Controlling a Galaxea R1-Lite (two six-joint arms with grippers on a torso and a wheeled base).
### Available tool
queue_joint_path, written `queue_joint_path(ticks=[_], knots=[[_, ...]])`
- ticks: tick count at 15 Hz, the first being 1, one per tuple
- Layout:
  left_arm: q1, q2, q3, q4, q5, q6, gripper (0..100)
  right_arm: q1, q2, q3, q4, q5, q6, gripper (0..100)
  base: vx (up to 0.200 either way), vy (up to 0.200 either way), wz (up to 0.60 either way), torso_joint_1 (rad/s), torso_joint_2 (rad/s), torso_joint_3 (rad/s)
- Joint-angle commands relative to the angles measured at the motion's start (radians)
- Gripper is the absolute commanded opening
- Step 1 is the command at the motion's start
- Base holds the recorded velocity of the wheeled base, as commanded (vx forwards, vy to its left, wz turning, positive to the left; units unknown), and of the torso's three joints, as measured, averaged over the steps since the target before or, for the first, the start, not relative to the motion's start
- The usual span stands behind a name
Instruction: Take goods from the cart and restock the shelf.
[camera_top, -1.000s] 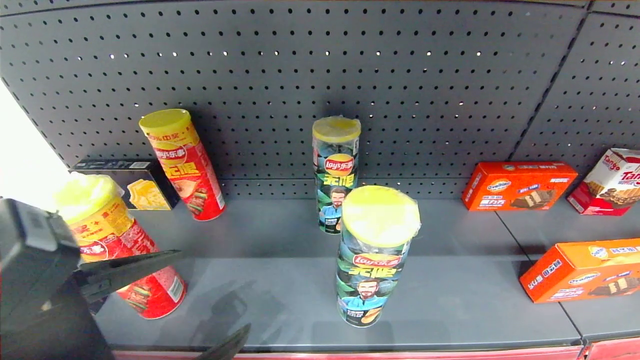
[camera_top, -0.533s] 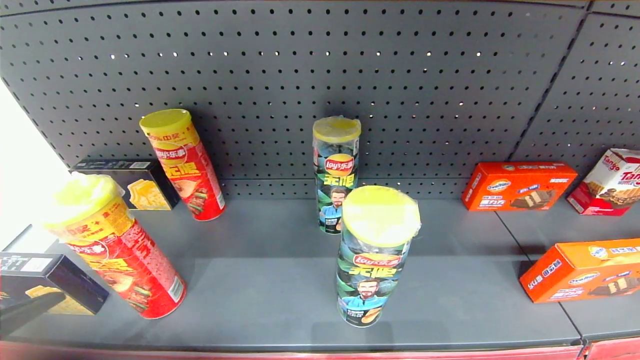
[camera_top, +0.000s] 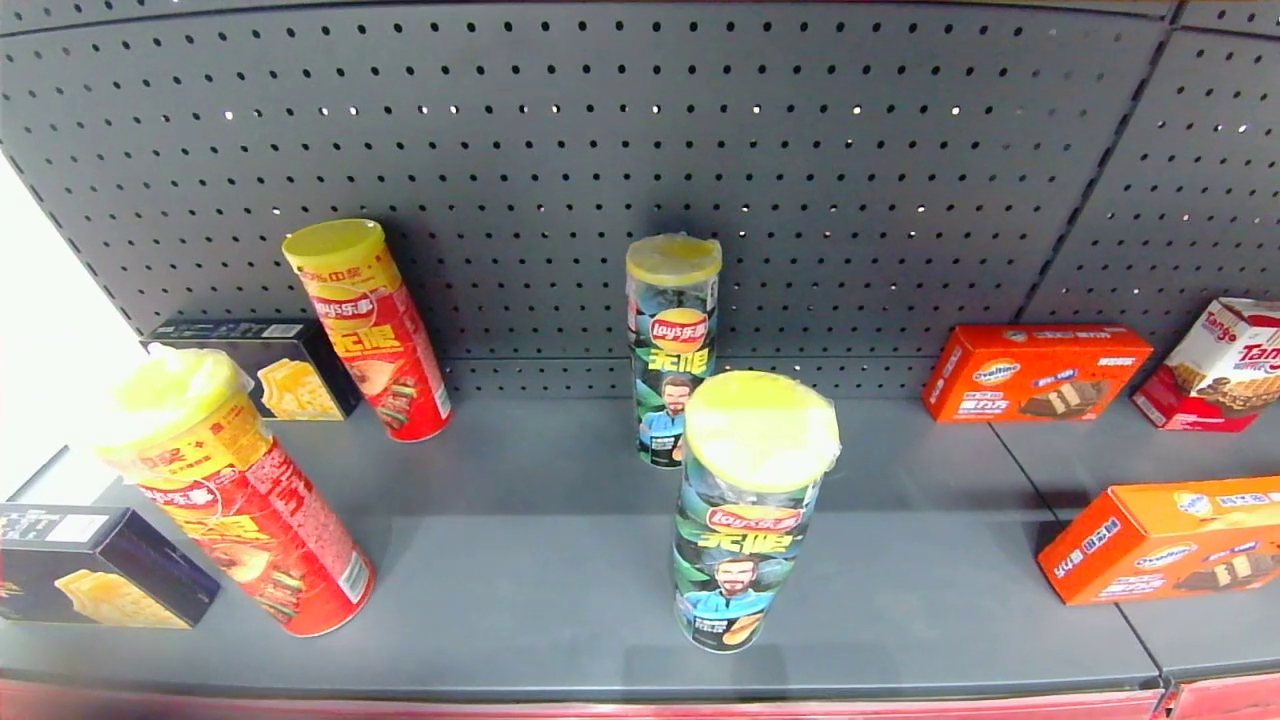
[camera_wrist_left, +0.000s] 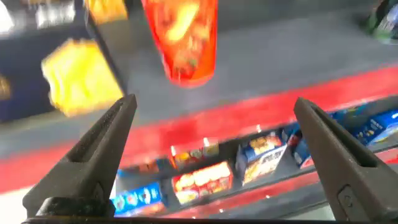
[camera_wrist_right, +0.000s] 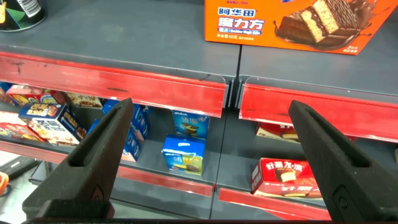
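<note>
A red chip can (camera_top: 235, 500) with a yellow lid stands at the front left of the grey shelf (camera_top: 540, 560), and a second red can (camera_top: 365, 325) stands behind it. Two green cans (camera_top: 750, 510) (camera_top: 672, 345) stand in the middle, one behind the other. A black cracker box (camera_top: 95, 565) lies left of the front red can. My left gripper (camera_wrist_left: 214, 104) is open and empty, in front of the shelf's red edge (camera_wrist_left: 249, 118), with the red can's base (camera_wrist_left: 183, 37) and the black box (camera_wrist_left: 56, 74) beyond it. My right gripper (camera_wrist_right: 211, 106) is open and empty, below the orange box (camera_wrist_right: 292, 22).
Another black box (camera_top: 270, 365) sits at the back left. Two orange boxes (camera_top: 1035, 370) (camera_top: 1160, 540) and a white-and-red wafer box (camera_top: 1215, 365) lie on the right. The pegboard wall (camera_top: 640, 150) closes the back. A lower shelf holds several boxes (camera_wrist_right: 185, 152).
The left gripper, open beside the front red can a second ago, has pulled back out of the head view, uncovering the black box at the front left. The goods have not moved.
</note>
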Motion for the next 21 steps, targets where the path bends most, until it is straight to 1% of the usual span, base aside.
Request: queue_joint_path(ticks=[1,3,5,7,8,10,11,19,20,21], knots=[[0.035,-0.128,0.024,0.048,-0.016,-0.011,100,0.0,0.0,0.0,0.0,0.0,-0.001,100,0.0,0.0,0.0,0.0,0.0,0.0],[0.038,-0.131,0.024,0.048,-0.019,-0.008,100,0.0,0.002,0.0,0.0,0.0,-0.001,100,0.0,0.0,0.0,0.0,0.0,0.0],[0.04,-0.131,0.024,0.048,-0.015,-0.015,100,0.0,0.002,0.0,0.0,0.0,-0.001,100,0.0,0.0,0.0,0.0,0.0,0.0],[0.038,-0.131,0.024,0.048,-0.016,-0.003,100,0.0,0.002,0.0,0.0,0.0,-0.001,100,0.0,0.0,0.0,0.0,0.0,0.0],[0.04,-0.131,0.024,0.048,-0.004,0.002,100,0.0,0.002,0.0,0.0,0.0,-0.001,100,0.0,0.0,0.0,0.0,0.0,0.0],[0.04,-0.131,0.024,0.048,0.076,0.006,100,0.0,0.002,0.0,0.0,0.0,-0.001,100,0.0,0.0,0.0,0.0,0.0,0.0],[0.041,-0.131,0.024,0.048,0.093,0.006,100,0.0,0.0,0.0,0.0,0.0,-0.001,100,0.0,0.0,0.0,0.0,0.0,0.0],[0.04,-0.131,0.024,0.048,0.09,0.008,100,0.01,0.009,0.0,0.003,0.002,-0.008,100,0.0,0.0,0.0,0.0,0.0,0.0],[0.04,-0.131,0.024,0.048,0.09,0.006,100,0.014,0.127,-0.126,-0.051,-0.008,0.016,100,0.0,0.0,0.0,0.0,0.0,0.0],[0.04,-0.131,0.024,0.048,0.09,0.008,100,0.039,0.33,-0.304,-0.069,-0.011,0.068,100,0.0,0.0,0.0,0.0,0.0,0.0]])
